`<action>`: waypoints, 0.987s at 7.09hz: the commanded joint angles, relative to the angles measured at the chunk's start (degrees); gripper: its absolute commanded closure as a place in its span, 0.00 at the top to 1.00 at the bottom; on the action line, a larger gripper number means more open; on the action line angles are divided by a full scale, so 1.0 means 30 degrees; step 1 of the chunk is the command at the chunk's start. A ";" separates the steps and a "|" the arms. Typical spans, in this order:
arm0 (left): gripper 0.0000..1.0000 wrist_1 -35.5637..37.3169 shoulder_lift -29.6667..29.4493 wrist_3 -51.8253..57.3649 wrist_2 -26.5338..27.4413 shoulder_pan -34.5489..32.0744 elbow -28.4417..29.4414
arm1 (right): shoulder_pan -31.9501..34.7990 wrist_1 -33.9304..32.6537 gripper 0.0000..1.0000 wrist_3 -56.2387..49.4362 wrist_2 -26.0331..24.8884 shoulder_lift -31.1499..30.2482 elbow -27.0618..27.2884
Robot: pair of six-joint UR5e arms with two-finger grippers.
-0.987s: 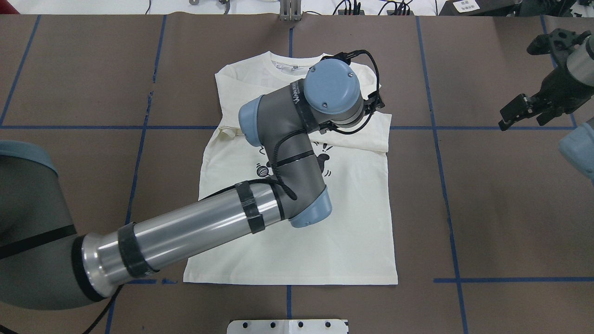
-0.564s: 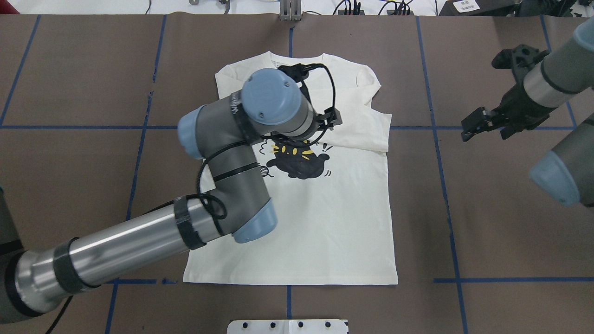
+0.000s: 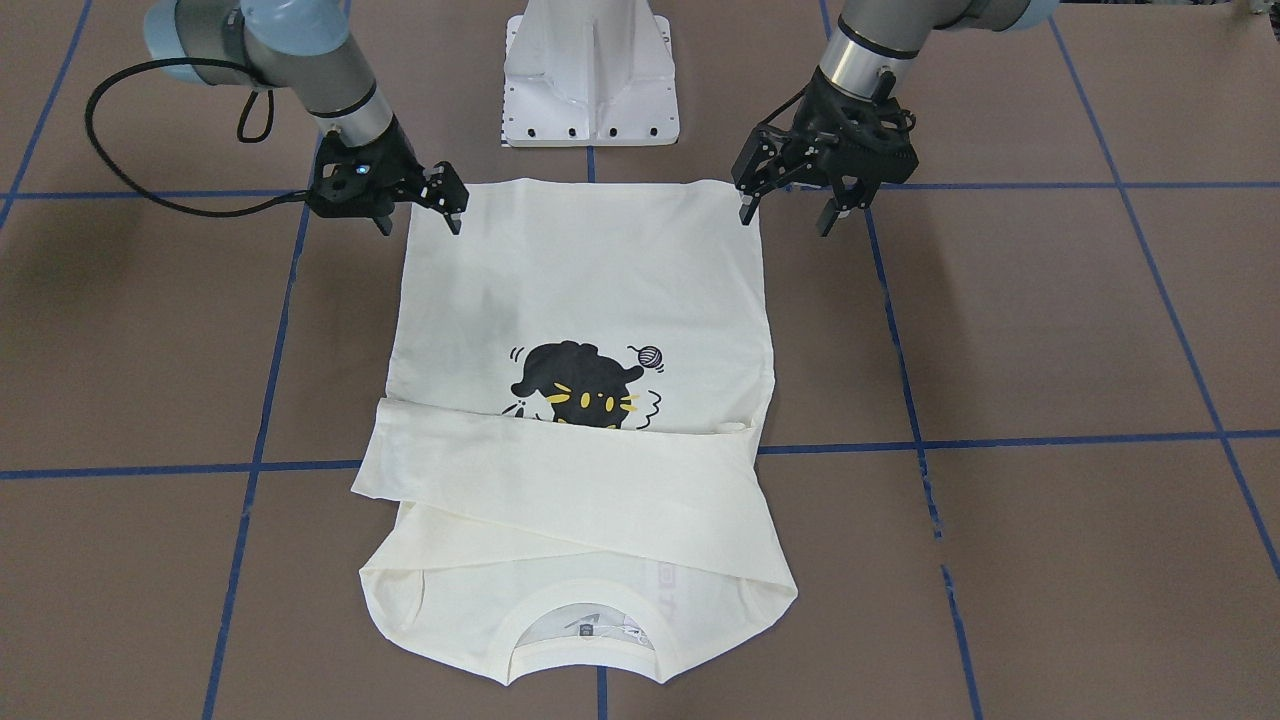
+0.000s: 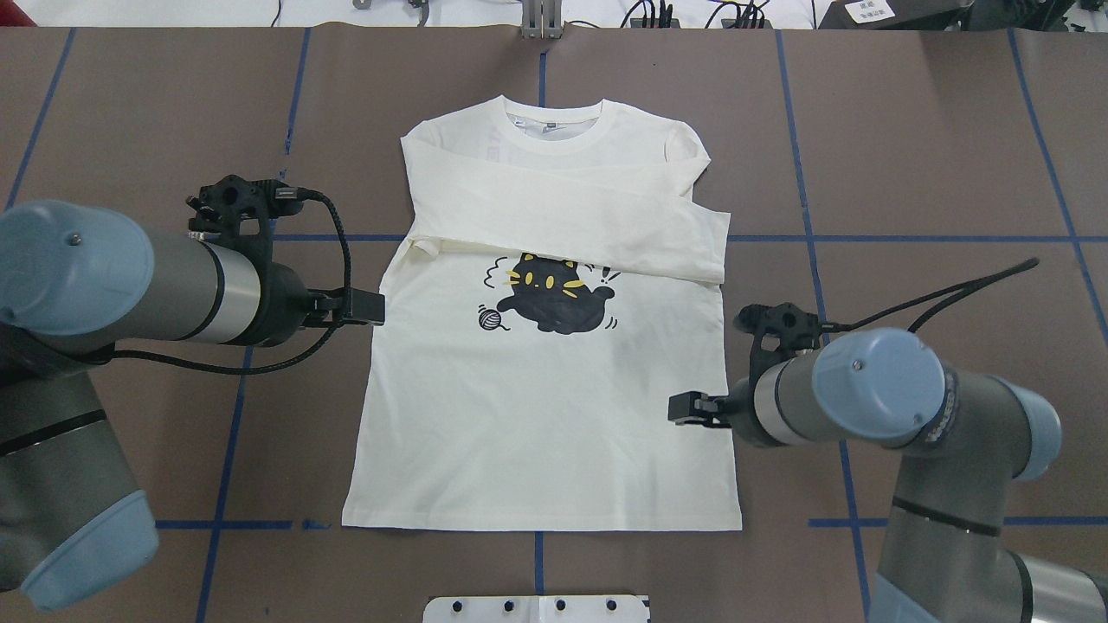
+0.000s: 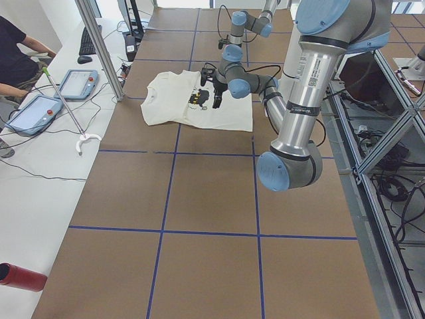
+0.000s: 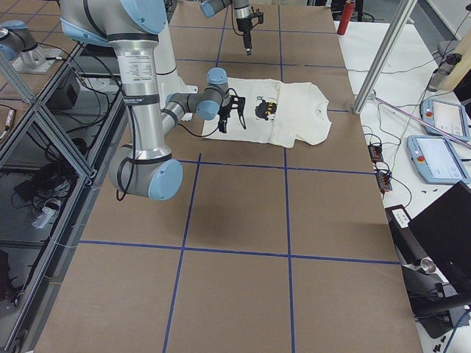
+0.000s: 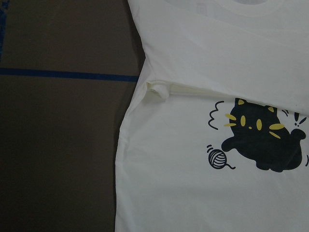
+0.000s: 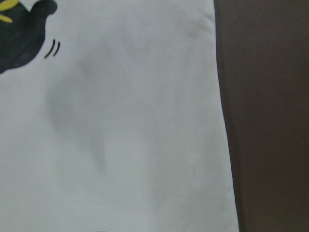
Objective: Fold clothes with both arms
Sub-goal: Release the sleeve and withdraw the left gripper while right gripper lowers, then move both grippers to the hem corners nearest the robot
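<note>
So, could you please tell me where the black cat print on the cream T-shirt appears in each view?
Front-facing: black cat print at centre, upside down.
Overhead: cat just above centre.
Exterior left: cat, tiny, upper middle.
Exterior right: cat, tiny, upper middle.
Left wrist: cat at right.
Right wrist: cat in top-left corner.
Landmark: the folded cream sleeve bordering the cat.

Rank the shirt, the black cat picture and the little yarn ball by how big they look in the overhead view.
1. T-shirt, by far the largest.
2. Black cat print, a small patch on the shirt's chest.
3. Yarn ball print, the smallest, well under the cat's size.
All three lie flat on the table, so nearness does not skew the order.
</note>
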 commanded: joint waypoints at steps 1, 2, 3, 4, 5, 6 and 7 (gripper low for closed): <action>1.00 0.0027 0.0206 -0.0063 -0.0004 -0.0005 -0.0579 | -0.1987 -0.0068 1.00 0.1229 -0.1493 -0.0836 0.0227; 1.00 0.0027 0.0149 -0.0092 -0.0004 -0.0005 -0.0610 | -0.2049 -0.0068 1.00 0.1259 -0.1497 -0.1015 0.0227; 1.00 0.0027 0.0148 -0.0237 -0.0004 -0.0005 -0.0785 | -0.2050 -0.0068 1.00 0.1259 -0.1468 -0.1162 0.0169; 1.00 0.0027 0.0148 -0.0267 -0.0004 -0.0005 -0.0931 | -0.2079 -0.0068 1.00 0.1259 -0.1467 -0.1164 0.0081; 1.00 0.0027 0.0148 -0.0268 -0.0004 -0.0005 -0.0991 | -0.2137 -0.0097 1.00 0.1259 -0.1409 -0.1193 -0.0007; 1.00 0.0027 0.0177 -0.0268 -0.0004 -0.0005 -0.1020 | -0.2224 -0.0097 0.96 0.1230 -0.1351 -0.1396 -0.0036; 1.00 0.0027 0.0148 -0.0239 -0.0004 -0.0005 -0.1050 | -0.2225 -0.0097 0.63 0.1259 -0.1292 -0.1398 -0.0037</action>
